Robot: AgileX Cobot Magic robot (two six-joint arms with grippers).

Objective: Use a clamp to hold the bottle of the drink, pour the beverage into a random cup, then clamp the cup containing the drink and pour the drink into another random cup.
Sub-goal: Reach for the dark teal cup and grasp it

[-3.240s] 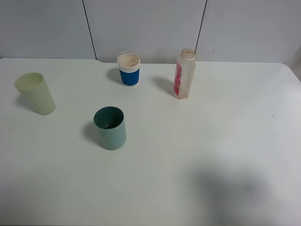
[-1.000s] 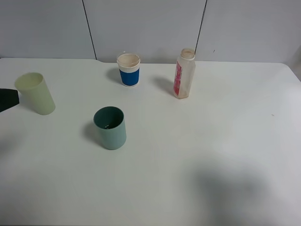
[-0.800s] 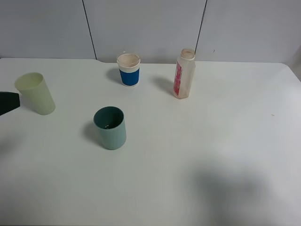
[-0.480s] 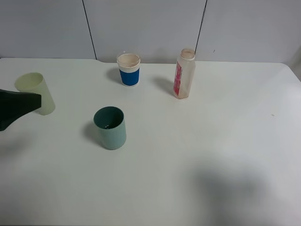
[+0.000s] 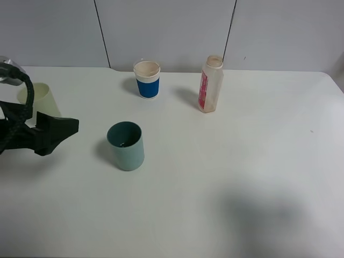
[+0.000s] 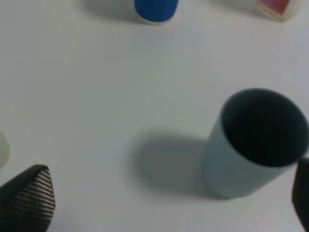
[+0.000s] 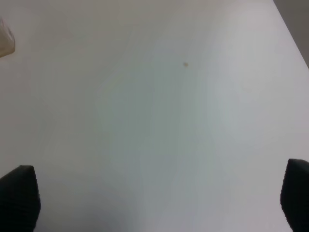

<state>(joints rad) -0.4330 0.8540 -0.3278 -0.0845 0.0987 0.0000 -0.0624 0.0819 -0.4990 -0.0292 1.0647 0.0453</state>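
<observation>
The teal-green cup (image 5: 126, 146) stands upright left of the table's middle, with a faint dark trace of beverage (image 5: 124, 143) at its bottom. My left gripper (image 5: 60, 134) is open, to the left of this cup and apart from it. In the left wrist view the teal cup (image 6: 251, 145) sits ahead of the open left gripper (image 6: 165, 195), close to one fingertip (image 6: 301, 193). The white cup with a blue band (image 5: 147, 79) and the clear bottle (image 5: 210, 84) with its pink-red label stand at the back. My right gripper (image 7: 157, 198) is open over bare table and does not show in the high view.
A pale yellow-green cup (image 5: 40, 98) stands at the far left, partly hidden behind my left arm (image 5: 16, 129). The white table (image 5: 242, 177) ends at a grey wall behind the cups. A pale edge of something (image 7: 6, 41) shows at the border of the right wrist view.
My left arm has come in from the left edge and moved right toward the teal cup, now covering part of the pale cup. Cups and bottle have not moved.
</observation>
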